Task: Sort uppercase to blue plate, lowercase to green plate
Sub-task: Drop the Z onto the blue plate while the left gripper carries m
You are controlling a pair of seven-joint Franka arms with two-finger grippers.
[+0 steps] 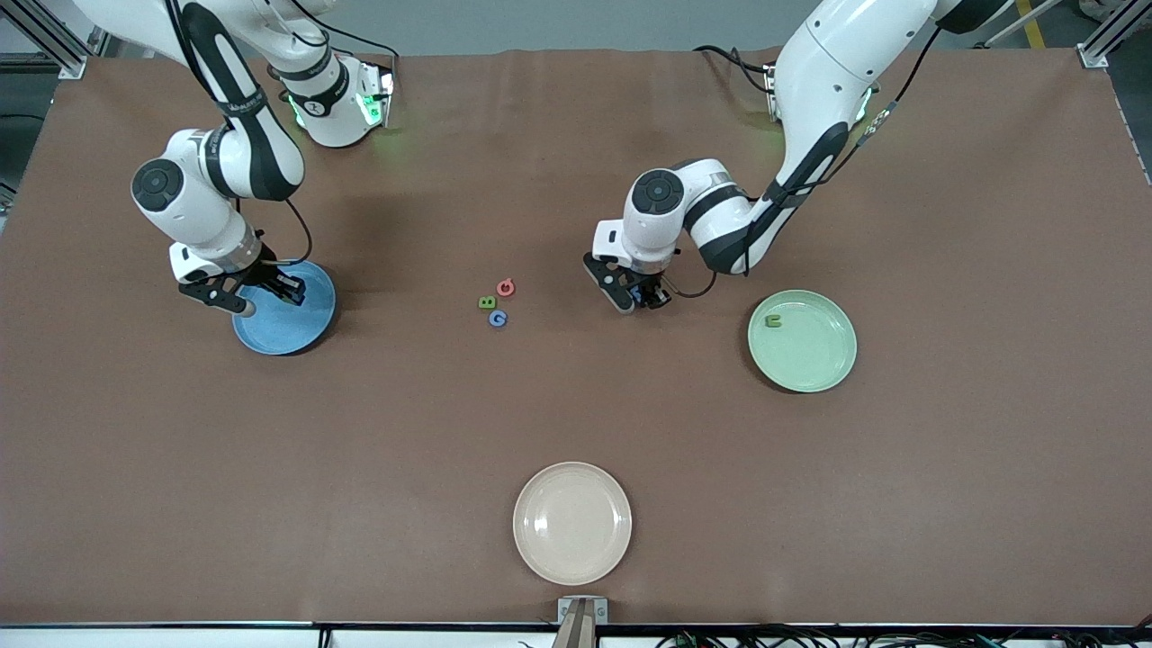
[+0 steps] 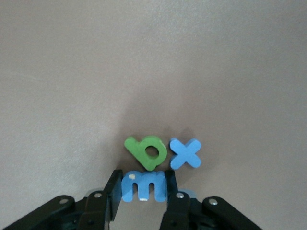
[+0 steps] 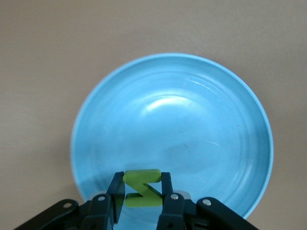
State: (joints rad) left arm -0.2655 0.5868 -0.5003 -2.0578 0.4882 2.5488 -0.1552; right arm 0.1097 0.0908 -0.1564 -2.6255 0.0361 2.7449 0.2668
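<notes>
Left end effector point(image 2: 144, 187) grips the blue m point(image 2: 144, 188) on the bench beside the q point(image 2: 147, 151) and x point(image 2: 185, 154); right end effector point(image 3: 142, 189) clamps the green Z point(image 3: 141, 187) over the blue plate point(image 3: 192, 120)

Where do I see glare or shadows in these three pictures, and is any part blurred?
Right wrist view: a pale glare streak on the blue plate, and the right tool throws a dim shadow on it. Left wrist view: a soft shadow on the table above the green letter; the tool's base is slightly soft. Front view: faint sheen on the cream plate; nothing blurred.
</notes>
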